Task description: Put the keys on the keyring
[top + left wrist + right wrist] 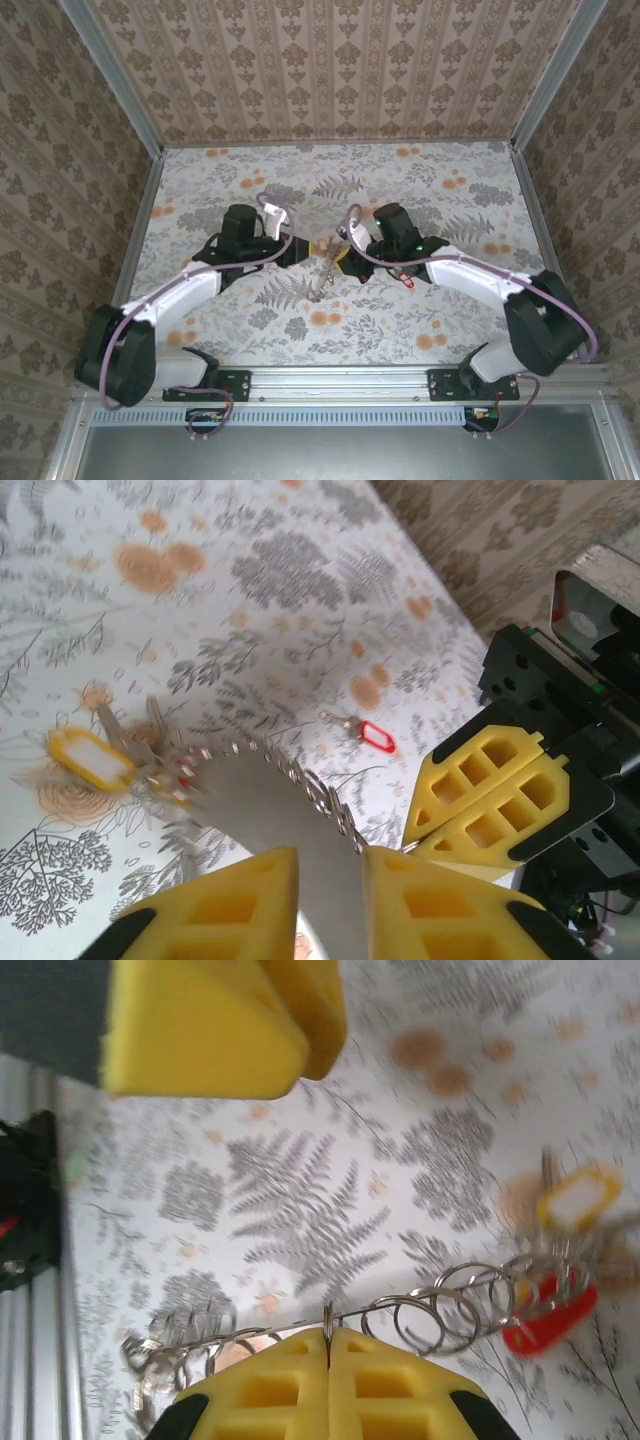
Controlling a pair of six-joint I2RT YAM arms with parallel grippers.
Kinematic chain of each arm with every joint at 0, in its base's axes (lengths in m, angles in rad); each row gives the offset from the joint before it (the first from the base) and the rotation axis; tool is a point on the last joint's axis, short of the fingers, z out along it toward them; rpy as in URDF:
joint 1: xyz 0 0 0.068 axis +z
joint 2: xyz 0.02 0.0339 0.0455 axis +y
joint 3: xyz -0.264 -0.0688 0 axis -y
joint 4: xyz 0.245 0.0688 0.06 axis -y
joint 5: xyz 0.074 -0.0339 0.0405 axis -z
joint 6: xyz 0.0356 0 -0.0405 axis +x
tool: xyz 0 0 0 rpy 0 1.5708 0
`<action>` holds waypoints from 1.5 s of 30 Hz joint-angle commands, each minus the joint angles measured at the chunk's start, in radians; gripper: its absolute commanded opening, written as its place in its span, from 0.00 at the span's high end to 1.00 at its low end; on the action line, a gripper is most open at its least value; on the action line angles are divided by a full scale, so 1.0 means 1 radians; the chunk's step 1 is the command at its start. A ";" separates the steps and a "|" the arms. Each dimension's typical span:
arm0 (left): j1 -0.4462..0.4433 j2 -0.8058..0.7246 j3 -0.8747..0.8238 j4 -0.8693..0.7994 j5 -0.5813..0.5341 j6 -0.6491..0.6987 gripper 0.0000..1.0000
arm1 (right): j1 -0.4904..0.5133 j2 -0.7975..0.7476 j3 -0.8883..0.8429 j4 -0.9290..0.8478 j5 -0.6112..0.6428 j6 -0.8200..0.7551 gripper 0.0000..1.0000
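My two grippers meet over the middle of the table, the left gripper (300, 250) facing the right gripper (345, 258). The keyring's grey band (300, 820) runs up between the left gripper's (330, 858) yellow fingers, which are still part open. A chain of small metal rings (330, 805) follows its edge. My right gripper (328, 1332) is shut on one ring (328, 1315) of that chain. A yellow-headed key (575, 1198) and a red-headed key (548, 1312) hang together at the chain's far end. The bunch (322, 268) dangles between the grippers.
A separate red tag (377, 737) on a small ring lies flat on the flowered table (250, 190), beside the right arm (470, 270). Patterned walls close the back and both sides. A metal rail (340, 380) runs along the near edge.
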 commanded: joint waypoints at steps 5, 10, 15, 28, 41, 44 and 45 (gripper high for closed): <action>-0.026 -0.250 -0.059 0.038 0.065 0.022 0.80 | 0.009 -0.187 -0.068 0.288 -0.191 0.031 1.00; -0.076 -0.361 -0.076 0.101 0.128 0.030 0.73 | 0.009 -0.261 -0.113 0.460 -0.230 0.149 1.00; -0.108 -0.402 -0.068 0.116 0.179 0.031 0.65 | 0.013 -0.315 -0.140 0.569 -0.260 0.220 1.00; -0.197 -0.419 0.034 -0.029 0.164 0.173 0.68 | 0.051 -0.348 -0.153 0.621 -0.313 0.252 1.00; -0.223 -0.431 0.096 -0.128 0.174 0.345 0.70 | 0.075 -0.356 -0.128 0.578 -0.354 0.234 1.00; -0.240 -0.418 0.114 -0.163 0.157 0.386 0.71 | 0.081 -0.354 -0.126 0.579 -0.357 0.233 1.00; -0.242 -0.413 0.121 -0.173 0.152 0.398 0.71 | 0.084 -0.352 -0.125 0.579 -0.358 0.234 1.00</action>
